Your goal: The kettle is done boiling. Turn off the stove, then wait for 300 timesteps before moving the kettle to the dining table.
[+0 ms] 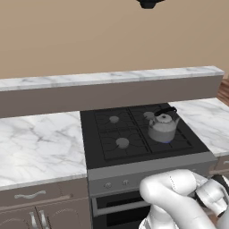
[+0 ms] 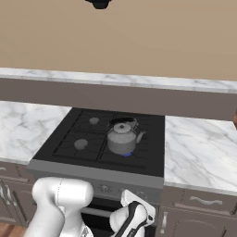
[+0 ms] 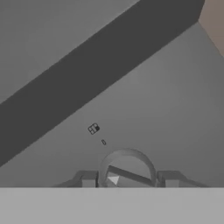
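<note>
The grey kettle stands upright on the front right burner of the black stove, with a small blue flame under it. Low at the stove's grey front panel, my gripper is shut on a round knob, one fingertip pressing on each side. The white pointer of the knob points left and slightly up in the hand view. My hand shows below the panel in the right base view. The dining table is out of view.
Marble counters flank the cooktop. A raised marble ledge on a taupe wall runs behind it. Drawers and cabinet doors sit under the counter. More small knobs line the front panel.
</note>
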